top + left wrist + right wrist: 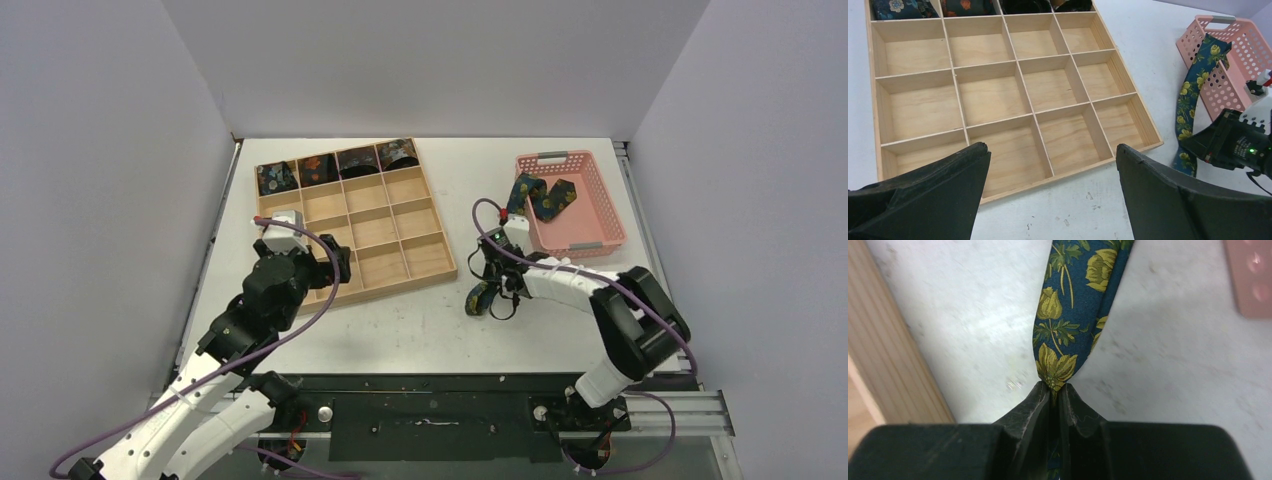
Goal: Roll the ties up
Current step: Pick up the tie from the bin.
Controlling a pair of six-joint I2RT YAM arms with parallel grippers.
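The left hand (1050, 150) has its fingers spread wide apart and holds nothing. It is positioned above the near left part of the wooden tray (375, 228).

The right hand (1054, 390) has its fingers together, clamped on the tie (1068, 305) at a pinched fold. It sits low over the desk (420, 325), just off the tray's near right corner.

The tie is dark navy-teal fabric printed with yellow flowers and green leaves. From the clamp point it runs as a flat narrow strip across the desk, away from the arms. It then climbs the left wall of the pink basket (588, 222) and drapes over the rim. Its near end shows only as a small curl under the right hand in the top view, and the hand covers most of it.

The tray has sixteen compartments, four by four. The three nearer rows show bare wood floors. The far row holds four coiled ties (318, 168), one per compartment. The second from the left shows red-orange print, and the third reads as dark only, while the rightmost shows a floral print. The left wrist view cuts all four off at its top edge.

The basket stands at the far right of the desk, apart from the tray. Inside it lies a folded length of the same print. Whether this is the clamped tie or a second one cannot be told
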